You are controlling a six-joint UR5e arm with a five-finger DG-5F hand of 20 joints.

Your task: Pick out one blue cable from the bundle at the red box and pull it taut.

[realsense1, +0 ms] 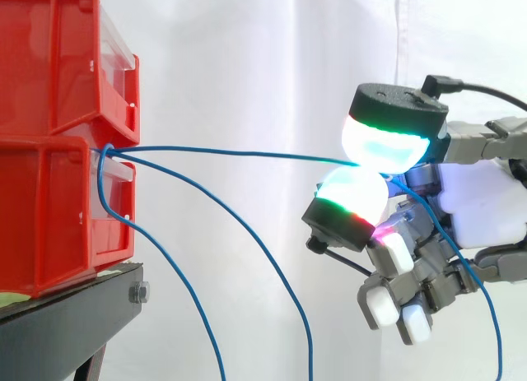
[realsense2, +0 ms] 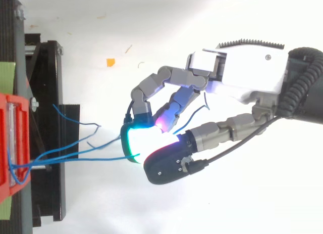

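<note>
Two stacked red bins (realsense1: 58, 134) stand at the left on a black stand (realsense1: 74, 315). A bundle of thin blue cables (realsense1: 111, 151) comes out between them. One blue cable (realsense1: 239, 154) runs nearly straight from the bins to my hand (realsense1: 478, 208), which comes in from the right. Two glowing fingertips (realsense1: 383, 142) pinch that cable between them; its free end trails down in front of the palm. In the top view the hand (realsense2: 242, 77) pinches the cable (realsense2: 81, 155) right of the red bin (realsense2: 12, 143). Two other blue cables (realsense1: 247, 257) hang slack in loops below.
A white curtain backs the scene. The stand's black frame (realsense2: 48, 143) runs along the left of the top view. A small orange scrap (realsense2: 110, 62) lies on the white floor, away from the hand.
</note>
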